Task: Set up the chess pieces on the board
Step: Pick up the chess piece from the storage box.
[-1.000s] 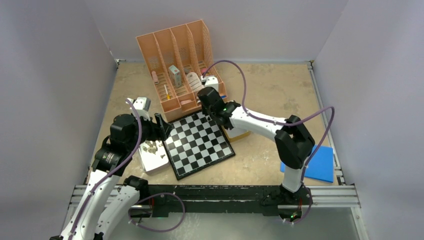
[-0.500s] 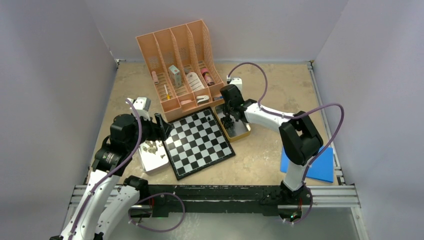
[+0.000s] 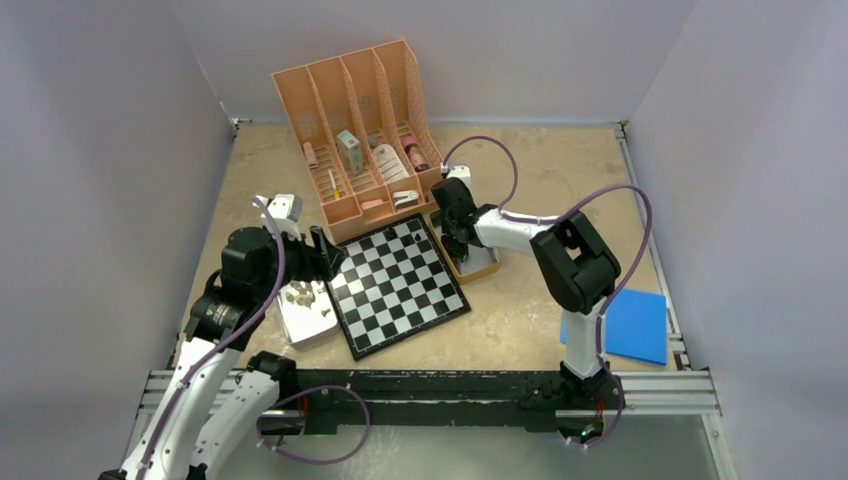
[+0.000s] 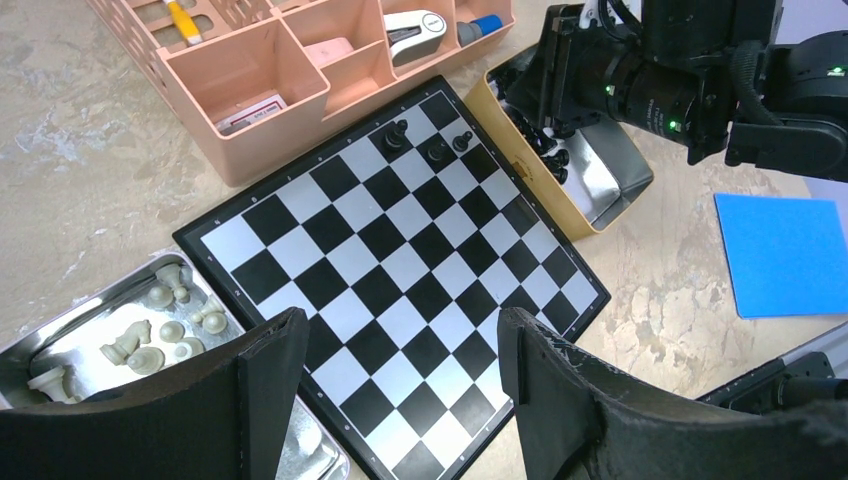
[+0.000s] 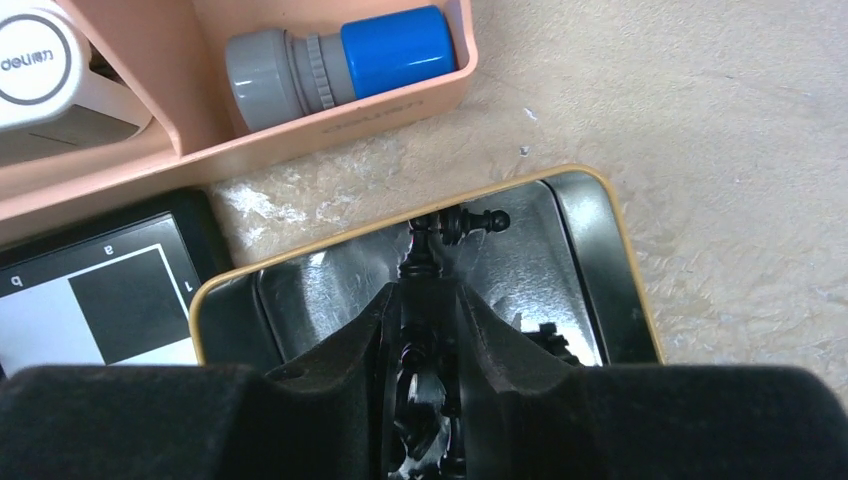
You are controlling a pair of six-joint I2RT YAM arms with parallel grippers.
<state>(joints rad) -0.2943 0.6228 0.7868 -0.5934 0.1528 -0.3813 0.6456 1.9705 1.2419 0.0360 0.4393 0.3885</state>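
The board [image 3: 397, 285] lies in the middle of the table, also in the left wrist view [image 4: 400, 270]. Three black chess pieces [image 4: 437, 150] stand at its far corner. Beige chess pieces [image 4: 150, 335] lie in a metal tray [image 3: 312, 330] left of the board. My left gripper [image 4: 400, 325] is open and empty above the board's near left side. My right gripper [image 5: 428, 290] is down in the yellow-rimmed tray [image 5: 620, 250], its jaws still partly open around a black piece [image 5: 425, 250]. More black pieces [image 5: 470, 220] lie there.
A peach desk organiser [image 3: 355, 140] with bottles, boxes and a blue-capped tube [image 5: 340, 65] stands just behind the board and tray. A blue sheet [image 3: 630, 325] lies at the right. The aluminium rail [image 3: 430, 390] runs along the near edge.
My right gripper moved from over the board's far corner to the right, then settled down into the yellow-rimmed tray among the black pieces. The left arm has not moved.
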